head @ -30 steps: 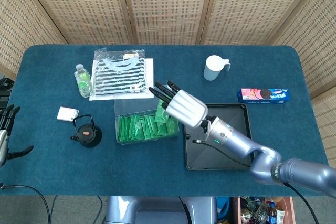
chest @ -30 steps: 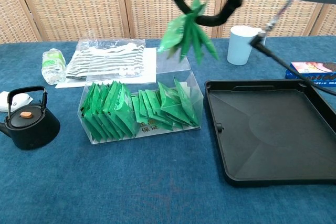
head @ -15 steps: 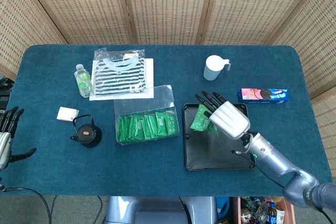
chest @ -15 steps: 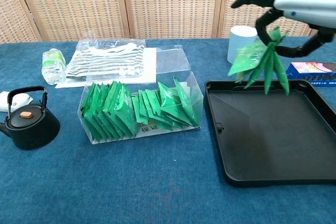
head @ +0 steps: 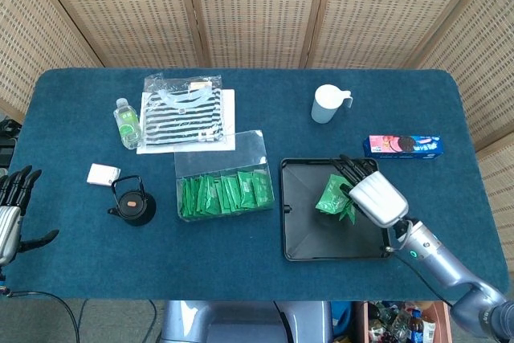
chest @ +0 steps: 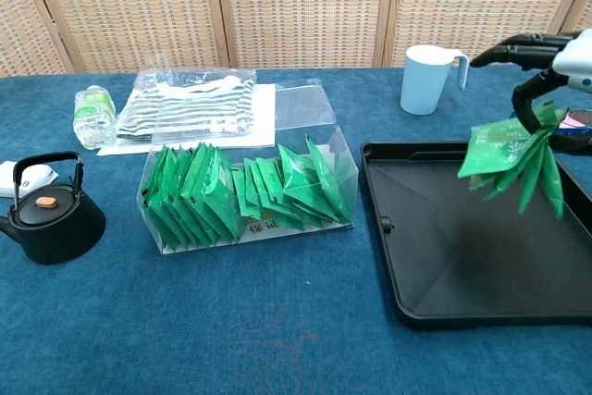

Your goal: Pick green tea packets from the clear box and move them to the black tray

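A bunch of packets (chest: 513,156) hangs above the tray (chest: 435,270), pinched by the right hand (head: 371,193), clear of the tray floor. More packets fill the box (head: 223,190) left of the tray. The left hand (head: 10,213) hovers spread at the desk's (head: 72,255) left edge, holding nothing.

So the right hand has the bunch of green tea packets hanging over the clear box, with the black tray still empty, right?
Not quite. The right hand holds the bunch of green tea packets over the black tray, not over the clear box. The chest view shows them hanging above the tray floor, well right of the box. The tray is indeed empty so far.
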`<state>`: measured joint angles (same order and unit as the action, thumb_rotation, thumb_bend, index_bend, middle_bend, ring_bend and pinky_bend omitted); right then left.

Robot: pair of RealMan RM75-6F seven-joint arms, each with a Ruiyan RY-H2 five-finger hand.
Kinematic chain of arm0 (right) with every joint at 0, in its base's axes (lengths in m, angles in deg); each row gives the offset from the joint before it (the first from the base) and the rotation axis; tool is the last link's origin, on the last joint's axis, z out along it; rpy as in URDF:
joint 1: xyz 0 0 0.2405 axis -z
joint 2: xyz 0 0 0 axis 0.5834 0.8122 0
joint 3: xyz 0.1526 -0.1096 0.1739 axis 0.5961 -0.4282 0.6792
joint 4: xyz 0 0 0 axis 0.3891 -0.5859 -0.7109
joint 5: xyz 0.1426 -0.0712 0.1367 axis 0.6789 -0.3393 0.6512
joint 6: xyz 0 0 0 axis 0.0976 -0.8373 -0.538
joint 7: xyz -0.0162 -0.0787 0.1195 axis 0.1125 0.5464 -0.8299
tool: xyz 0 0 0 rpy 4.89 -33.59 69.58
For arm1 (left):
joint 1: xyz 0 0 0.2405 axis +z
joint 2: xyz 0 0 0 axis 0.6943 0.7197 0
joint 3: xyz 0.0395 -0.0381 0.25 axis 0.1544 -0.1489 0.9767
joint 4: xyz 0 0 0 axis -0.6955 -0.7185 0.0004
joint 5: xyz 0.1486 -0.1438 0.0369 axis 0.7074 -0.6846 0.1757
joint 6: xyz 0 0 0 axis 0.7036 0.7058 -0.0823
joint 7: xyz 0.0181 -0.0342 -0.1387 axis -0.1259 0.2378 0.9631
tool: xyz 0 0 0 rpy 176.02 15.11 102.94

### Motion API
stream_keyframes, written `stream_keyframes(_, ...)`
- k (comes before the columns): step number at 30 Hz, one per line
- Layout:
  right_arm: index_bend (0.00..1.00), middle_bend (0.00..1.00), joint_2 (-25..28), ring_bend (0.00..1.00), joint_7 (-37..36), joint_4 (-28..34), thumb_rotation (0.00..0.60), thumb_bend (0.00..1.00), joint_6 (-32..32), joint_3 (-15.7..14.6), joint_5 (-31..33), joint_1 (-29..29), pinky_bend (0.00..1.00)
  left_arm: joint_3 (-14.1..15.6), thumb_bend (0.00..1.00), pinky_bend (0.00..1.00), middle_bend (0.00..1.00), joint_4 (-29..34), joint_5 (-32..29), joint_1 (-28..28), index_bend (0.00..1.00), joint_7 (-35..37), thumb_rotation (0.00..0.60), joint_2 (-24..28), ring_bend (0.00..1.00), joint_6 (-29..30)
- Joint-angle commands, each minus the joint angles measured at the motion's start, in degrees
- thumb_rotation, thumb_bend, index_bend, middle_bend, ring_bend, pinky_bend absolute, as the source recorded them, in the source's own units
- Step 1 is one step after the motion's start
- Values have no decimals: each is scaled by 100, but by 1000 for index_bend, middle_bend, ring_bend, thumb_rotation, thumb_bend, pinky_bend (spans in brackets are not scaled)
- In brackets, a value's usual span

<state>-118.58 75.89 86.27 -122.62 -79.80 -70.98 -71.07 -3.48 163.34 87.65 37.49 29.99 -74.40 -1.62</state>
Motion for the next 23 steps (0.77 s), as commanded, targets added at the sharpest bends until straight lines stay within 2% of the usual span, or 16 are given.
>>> stream_keyframes(1,134,16,75,30,-61,119,600,505,140,4,127,81,248,3,93,0,0,2,4,2,0,0,600,0,0,1)
stream_keyframes(3,12,0,130,2,32,234,600,331,206,60,248,109,197,5,93,0,0,8,7,3,0,1,600,4,0,-1)
stream_keyframes(5,0,0,190,0,138,369,600,233,245,124,363,138,160,6,93,0,0,10,10,6,0,2,600,10,0,4)
stream_keyframes(11,0,0,396,0,350,696,600,222,-80,321,445,336,107,-6,93,0,0,5,4,19,0,34,600,25,0,28)
stream_keyframes(13,0,0,566,0,180,1032,600,207,-625,366,491,686,64,-9,93,0,0,8,25,27,0,35,600,27,0,60)
stream_keyframes(19,0,0,704,0,144,1519,600,34,-1248,202,613,1388,0,11,93,0,0,12,100,54,0,-42,600,-4,0,139)
stream_keyframes(23,0,0,668,0,112,1590,600,0,-1421,152,681,1611,0,19,93,0,0,26,126,66,0,-71,600,-9,0,169)
